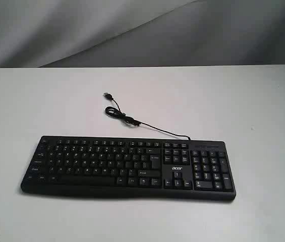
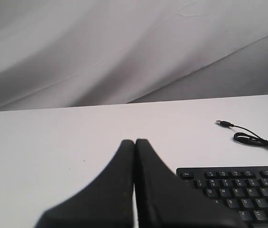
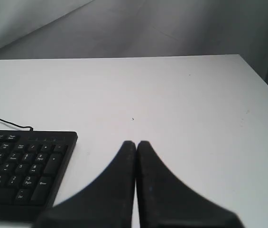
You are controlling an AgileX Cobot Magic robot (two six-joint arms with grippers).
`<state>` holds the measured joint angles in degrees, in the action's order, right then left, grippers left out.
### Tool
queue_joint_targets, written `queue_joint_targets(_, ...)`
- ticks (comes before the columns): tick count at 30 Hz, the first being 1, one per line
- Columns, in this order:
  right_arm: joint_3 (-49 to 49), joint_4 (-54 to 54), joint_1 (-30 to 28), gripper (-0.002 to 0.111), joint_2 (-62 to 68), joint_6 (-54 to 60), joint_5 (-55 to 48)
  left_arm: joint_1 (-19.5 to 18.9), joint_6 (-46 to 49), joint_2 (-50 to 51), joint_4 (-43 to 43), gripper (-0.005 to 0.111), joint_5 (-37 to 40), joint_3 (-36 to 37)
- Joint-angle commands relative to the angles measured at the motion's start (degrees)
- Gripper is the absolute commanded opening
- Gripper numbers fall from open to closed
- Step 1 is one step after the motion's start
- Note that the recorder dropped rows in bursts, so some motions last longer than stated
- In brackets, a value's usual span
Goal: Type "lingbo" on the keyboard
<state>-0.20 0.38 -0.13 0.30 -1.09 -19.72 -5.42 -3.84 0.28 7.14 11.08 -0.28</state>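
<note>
The black keyboard [image 1: 127, 166] with white legends and an "acer" logo lies flat near the table's front, number pad to the right. Its thin black USB cable [image 1: 132, 121] loops behind it, plug lying loose. Neither arm shows in the exterior view. In the left wrist view my left gripper [image 2: 134, 141] is shut and empty, beside the keyboard's [image 2: 240, 190] Esc corner, over bare table. In the right wrist view my right gripper [image 3: 135, 143] is shut and empty, off the number-pad end of the keyboard [image 3: 24, 166].
The white table [image 1: 243, 101] runs wide around the keyboard. A grey draped cloth [image 1: 142, 30] hangs behind the far edge. The table's right edge [image 3: 262, 76] shows in the right wrist view.
</note>
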Motion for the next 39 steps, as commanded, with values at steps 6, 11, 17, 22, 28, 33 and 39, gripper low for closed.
queue_joint_targets(6,0.2,0.1,-0.5,0.000,-0.3,0.1,0.2,0.3,-0.1,-0.3,0.0,0.001,-0.5,0.3)
queue_joint_targets(11,0.2,0.1,-0.5,0.000,-0.3,0.1,0.2,0.3,-0.1,-0.3,0.0,0.001,-0.5,0.3)
queue_joint_targets(17,0.2,-0.4,-0.5,0.000,-0.3,0.4,0.5,0.3,-0.1,-0.3,0.0,0.001,-0.5,0.3)
queue_joint_targets(22,0.2,-0.7,-0.5,0.000,-0.3,0.7,15.1,0.3,-0.1,-0.3,0.0,0.001,-0.5,0.3)
queue_joint_targets(28,0.2,-0.4,-0.5,0.000,-0.3,0.7,28.2,0.3,-0.1,-0.3,0.0,0.001,-0.5,0.3)
queue_joint_targets(33,0.2,0.3,-0.5,0.000,-0.3,0.3,37.2,0.3,-0.1,-0.3,0.0,0.001,-0.5,0.3)
queue_joint_targets(39,0.2,1.1,-0.5,0.000,-0.3,-12.7,44.6,0.3,-0.1,-0.3,0.0,0.001,-0.5,0.3)
